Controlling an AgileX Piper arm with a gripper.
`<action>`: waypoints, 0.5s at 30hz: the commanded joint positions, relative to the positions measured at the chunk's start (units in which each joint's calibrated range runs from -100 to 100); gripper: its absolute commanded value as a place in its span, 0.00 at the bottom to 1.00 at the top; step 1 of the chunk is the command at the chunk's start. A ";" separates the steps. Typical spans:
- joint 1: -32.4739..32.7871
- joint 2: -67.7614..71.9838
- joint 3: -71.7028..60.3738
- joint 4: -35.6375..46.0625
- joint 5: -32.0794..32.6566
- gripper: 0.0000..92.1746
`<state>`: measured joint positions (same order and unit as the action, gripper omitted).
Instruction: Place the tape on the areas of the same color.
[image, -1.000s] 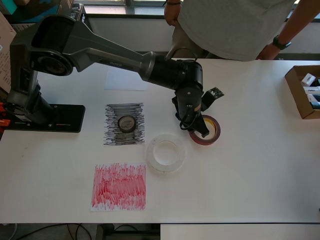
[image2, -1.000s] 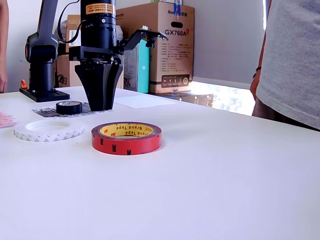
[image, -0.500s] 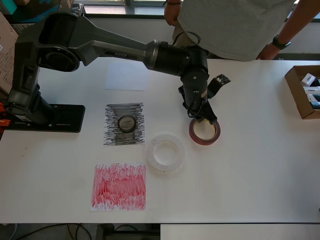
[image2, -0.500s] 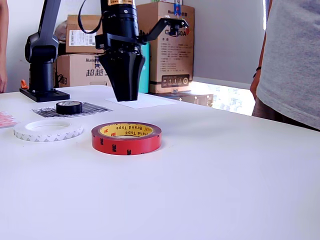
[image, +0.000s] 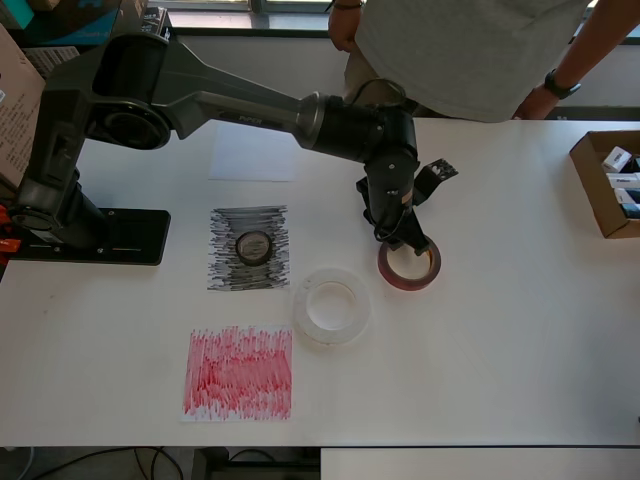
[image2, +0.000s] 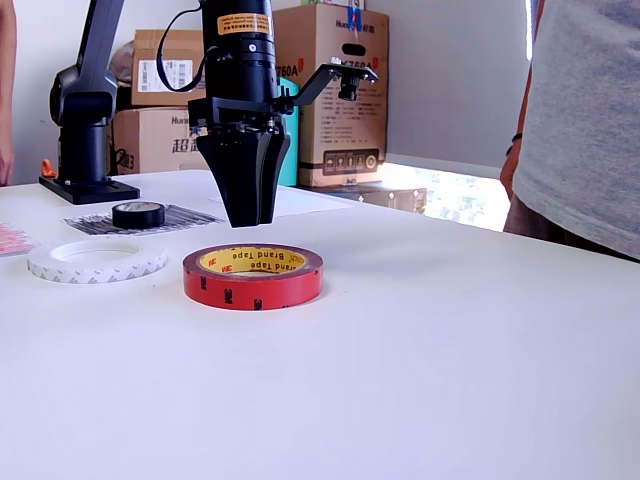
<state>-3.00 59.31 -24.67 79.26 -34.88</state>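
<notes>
Fingers of the gripper (image2: 248, 222) are pointing straight down and standing part open in a narrow wedge, holding nothing, and hanging just above the far rim of the red tape roll (image2: 253, 275). In the overhead view the tip is sitting over that roll's upper-left edge (image: 408, 264). The roll is lying flat on the white table (image: 500, 330), just beside the big white roll (image: 331, 305) and well apart from the red scribbled patch (image: 238, 373).

It is looking like a stiff, light ring (a yellowish card core with smooth red sides, likely a bit slick), so it should not crush; the surest hold is probably across the wall, one finger inside the core and one outside.

The small black roll (image: 253, 245) is already resting on the black patch (image: 225, 270); the plain white sheet (image: 252, 152) is lying bare.
</notes>
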 joint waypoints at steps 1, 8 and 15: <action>-0.38 -0.47 0.18 -0.05 -0.07 0.37; -0.14 -0.37 0.27 -0.14 -0.15 0.37; 0.01 2.43 0.09 -0.14 -0.07 0.37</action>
<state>-3.00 60.50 -24.67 79.26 -34.88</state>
